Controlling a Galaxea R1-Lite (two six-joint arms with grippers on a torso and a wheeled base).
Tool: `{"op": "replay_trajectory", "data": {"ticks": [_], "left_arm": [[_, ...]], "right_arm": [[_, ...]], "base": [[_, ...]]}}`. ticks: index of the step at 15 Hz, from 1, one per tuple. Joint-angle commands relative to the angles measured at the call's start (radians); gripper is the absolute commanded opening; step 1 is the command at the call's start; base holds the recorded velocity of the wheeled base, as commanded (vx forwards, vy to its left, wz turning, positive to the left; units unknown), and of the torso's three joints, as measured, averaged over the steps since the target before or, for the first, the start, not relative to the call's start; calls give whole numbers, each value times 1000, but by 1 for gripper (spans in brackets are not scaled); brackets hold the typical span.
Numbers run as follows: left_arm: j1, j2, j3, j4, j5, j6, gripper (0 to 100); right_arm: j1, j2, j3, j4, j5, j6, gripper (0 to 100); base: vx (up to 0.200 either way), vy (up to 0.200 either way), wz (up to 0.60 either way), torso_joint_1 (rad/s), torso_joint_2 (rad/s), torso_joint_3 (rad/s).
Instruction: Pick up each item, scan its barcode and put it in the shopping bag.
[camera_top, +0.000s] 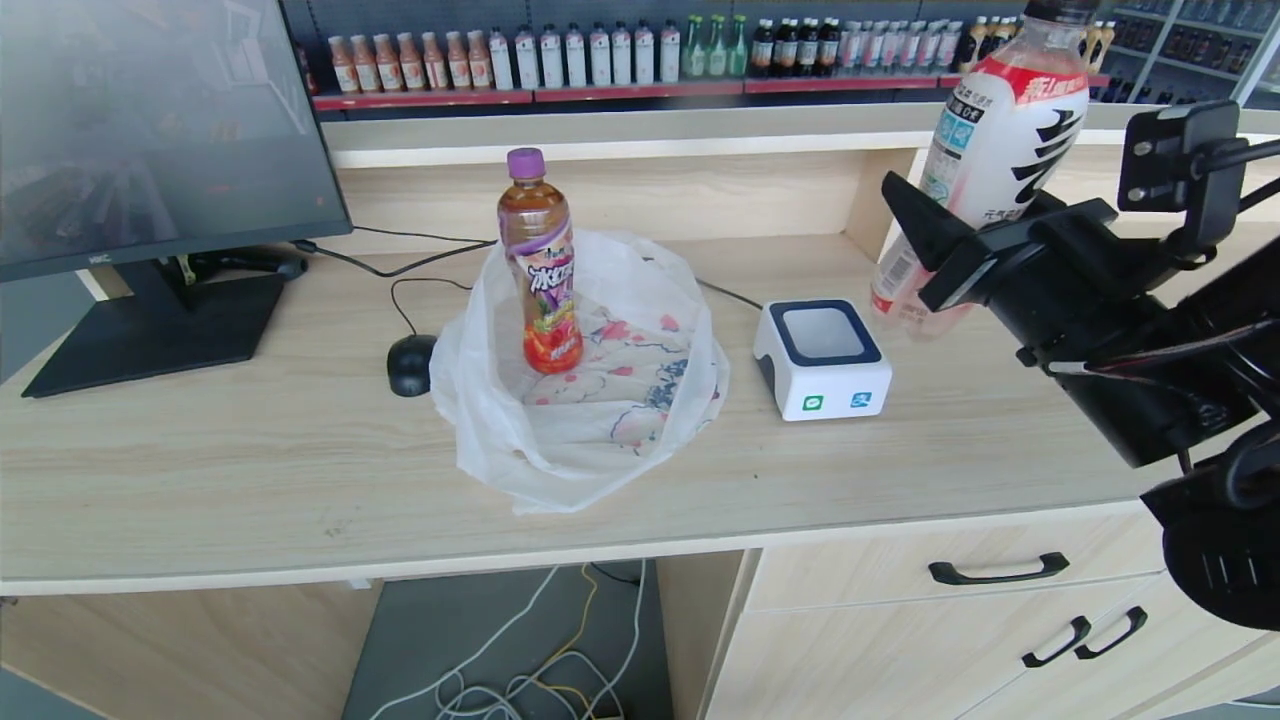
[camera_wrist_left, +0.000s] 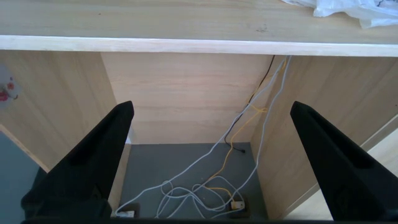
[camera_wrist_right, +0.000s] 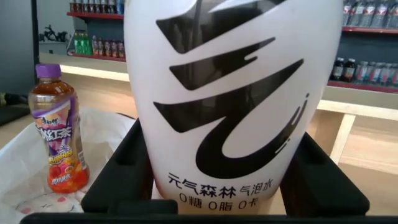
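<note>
A large white bottle (camera_top: 985, 140) with black strokes and a red band is held in the air above the counter's right side, with my right gripper (camera_top: 985, 245) shut on it; up close the white bottle (camera_wrist_right: 230, 106) sits between the black fingers (camera_wrist_right: 115, 171). An amber tea bottle (camera_top: 540, 265) with a purple cap stands upright inside the translucent shopping bag (camera_top: 580, 400) at the counter's middle, and the tea bottle (camera_wrist_right: 57, 130) appears too in the right wrist view. A white scanner (camera_top: 822, 358) sits between bag and held bottle. My left gripper (camera_wrist_left: 211, 168) hangs open below the counter edge.
A monitor on a black stand (camera_top: 160, 330) fills the left of the counter, with a black mouse (camera_top: 410, 364) beside the bag. Drawers with black handles (camera_top: 998, 573) lie under the right side. Cables (camera_wrist_left: 217, 180) trail on the floor beneath the counter. Shelves of bottles (camera_top: 640, 50) line the back.
</note>
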Motion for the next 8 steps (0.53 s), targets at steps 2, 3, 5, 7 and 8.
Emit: {"op": "replay_trajectory", "data": {"ticks": [2, 3, 5, 7, 8], "left_arm": [[0, 1, 0, 0, 0, -14, 100], [0, 1, 0, 0, 0, -12, 100], [0, 0, 0, 0, 0, -14, 100], [0, 1, 0, 0, 0, -16, 100], [0, 1, 0, 0, 0, -14, 100]], "right_arm": [[-2, -2, 60, -42, 0, 11, 0], [-4, -3, 57, -42, 0, 13, 0], [-14, -6, 54, -42, 0, 14, 0], [-22, -3, 50, -43, 0, 16, 0], [-53, -2, 42, -43, 0, 34, 0]], "base": [[0, 0, 0, 0, 0, 0], [0, 0, 0, 0, 0, 0], [0, 0, 0, 0, 0, 0], [0, 0, 0, 0, 0, 0], [0, 200, 0, 2, 2, 2]]}}
